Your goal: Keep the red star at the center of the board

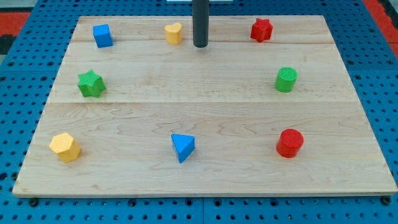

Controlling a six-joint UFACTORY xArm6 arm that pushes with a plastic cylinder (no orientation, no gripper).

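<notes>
The red star (262, 29) lies near the top right of the wooden board (205, 99). My tip (200, 45) rests on the board at the top centre, about a hundred pixels to the left of the star and a little lower. The yellow rounded block (174, 32) sits just left of my tip. The rod comes down from the view's top edge.
A blue cube (102, 35) is at the top left, a green star (91, 84) at the left, a yellow hexagon (65, 147) at the bottom left. A blue triangle (182, 147) is at the bottom centre, a red cylinder (290, 142) at the bottom right, a green cylinder (286, 79) at the right.
</notes>
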